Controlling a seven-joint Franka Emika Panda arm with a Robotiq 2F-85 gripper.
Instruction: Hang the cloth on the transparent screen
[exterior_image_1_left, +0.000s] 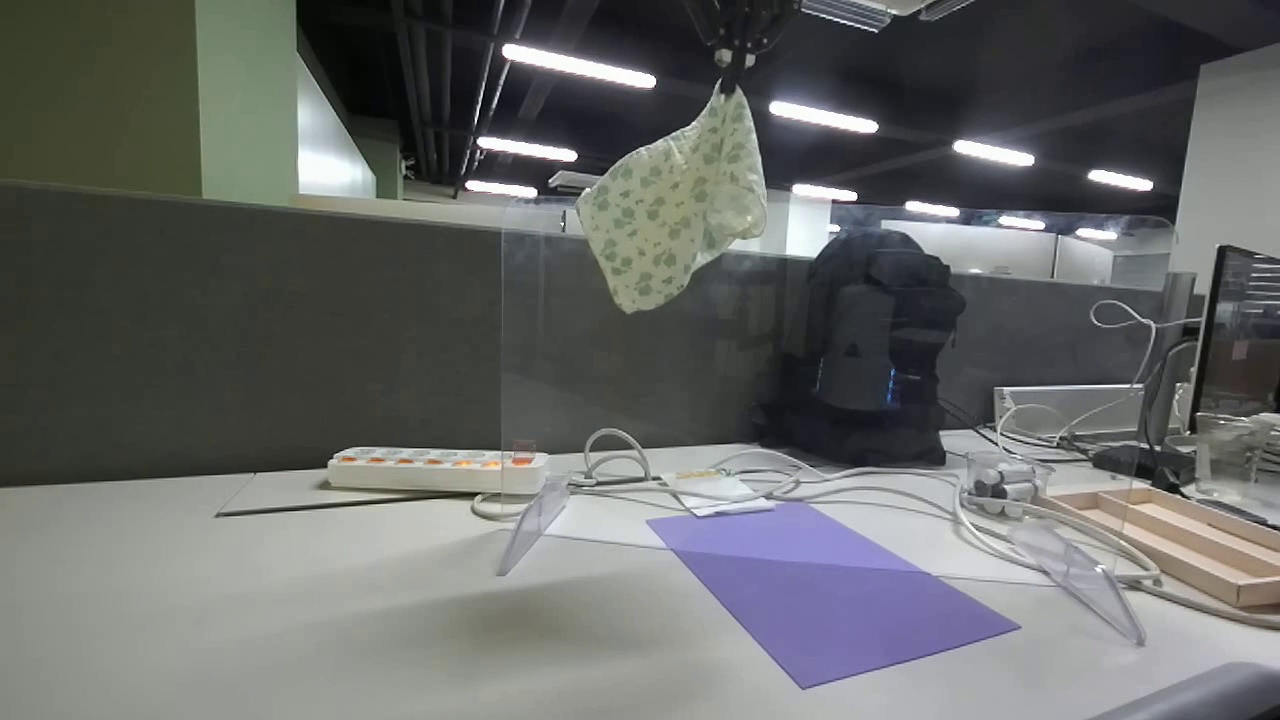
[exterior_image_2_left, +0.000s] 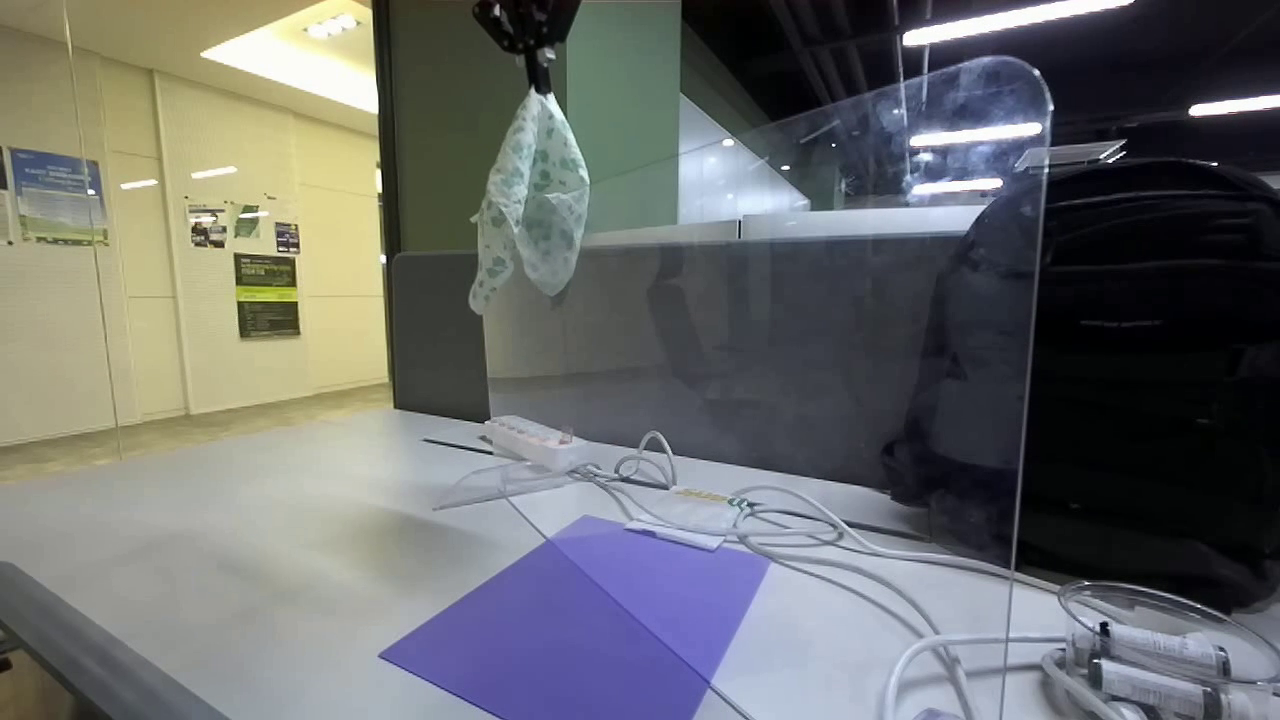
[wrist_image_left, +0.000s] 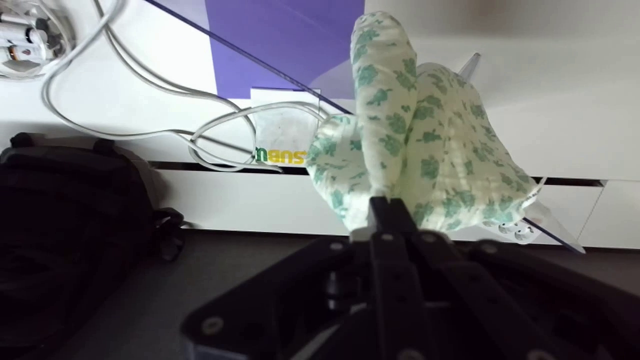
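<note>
A white cloth with green prints hangs from my gripper, in an exterior view (exterior_image_1_left: 660, 215), in an exterior view (exterior_image_2_left: 540, 200) and in the wrist view (wrist_image_left: 445, 150). My gripper (exterior_image_1_left: 730, 82) is shut on its upper part; the fingertips (wrist_image_left: 392, 207) are close together in the wrist view. The transparent screen (exterior_image_1_left: 620, 390) stands upright on clear feet on the desk. In an exterior view, the cloth overlaps the far upper end of the screen (exterior_image_2_left: 800, 340). In the wrist view, the cloth covers part of the screen's dark edge line (wrist_image_left: 250, 57). I cannot tell whether they touch.
A purple sheet (exterior_image_1_left: 830, 595) lies under the screen. A white power strip (exterior_image_1_left: 435, 470), loose cables (exterior_image_1_left: 880, 475) and a Subway napkin (exterior_image_1_left: 720, 492) lie behind it. A black backpack (exterior_image_1_left: 880, 350) stands against the grey partition (exterior_image_1_left: 250, 340). A wooden tray (exterior_image_1_left: 1180, 540) is beside the screen.
</note>
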